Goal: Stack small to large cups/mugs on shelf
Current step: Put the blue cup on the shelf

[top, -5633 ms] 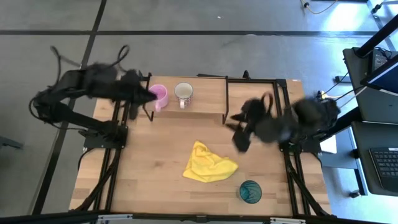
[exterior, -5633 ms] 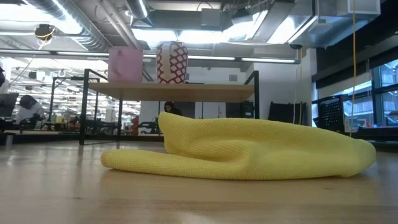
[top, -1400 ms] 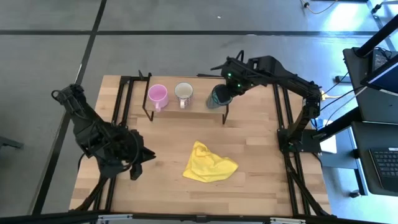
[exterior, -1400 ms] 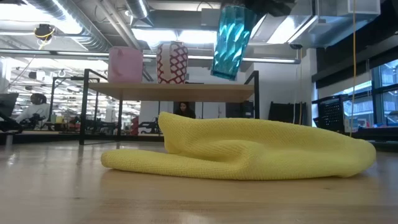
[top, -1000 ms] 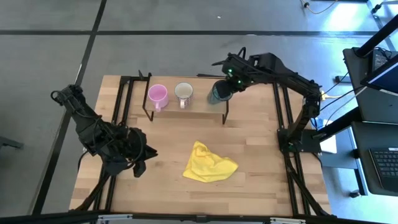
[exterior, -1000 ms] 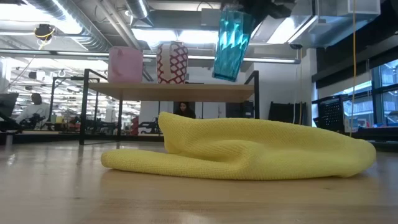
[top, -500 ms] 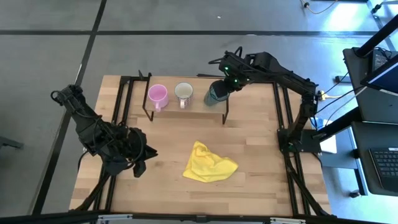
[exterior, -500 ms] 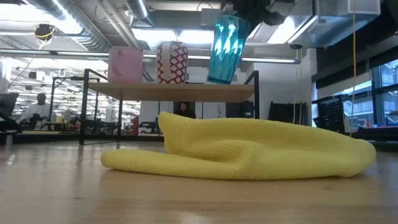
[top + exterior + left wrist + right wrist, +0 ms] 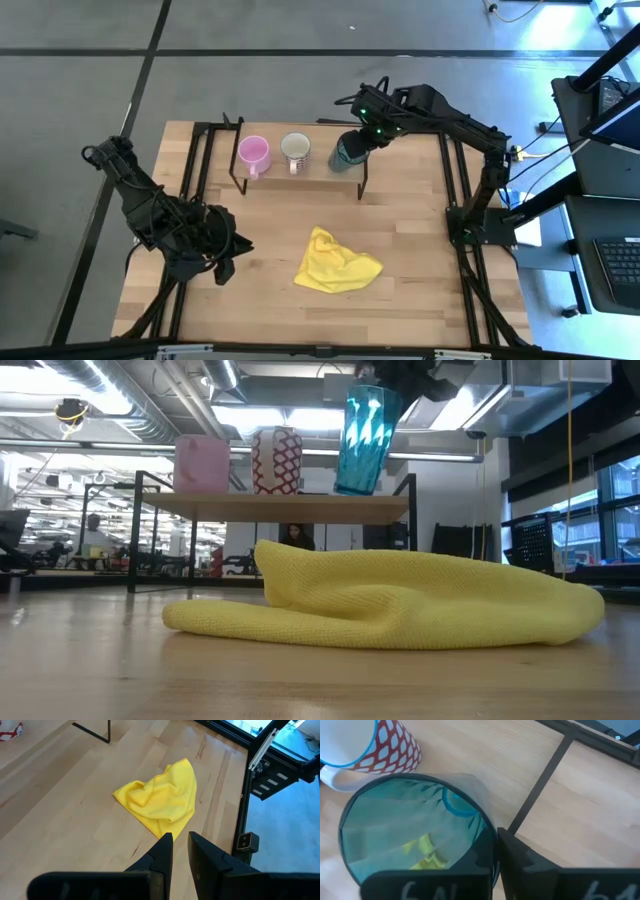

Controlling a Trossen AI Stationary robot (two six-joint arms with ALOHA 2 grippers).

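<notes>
Three vessels on shelf [image 9: 320,172]: pink mug [image 9: 253,153] left, patterned mug [image 9: 295,149] middle, teal tumbler [image 9: 346,152] right, tilted, rim pinched by right gripper [image 9: 362,138]. Left gripper [image 9: 179,839] nearly closed, empty, near-left of yellow cloth [image 9: 335,262].

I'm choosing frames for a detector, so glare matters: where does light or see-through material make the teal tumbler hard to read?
Low view: ceiling lights behind the teal tumbler put bright streaks on its ribbed wall. Right wrist view: the yellow cloth shows through the tumbler's clear wall, confusing its inside, and the right gripper pinches its rim. High view: the tumbler is dark against the shelf, without glare.
</notes>
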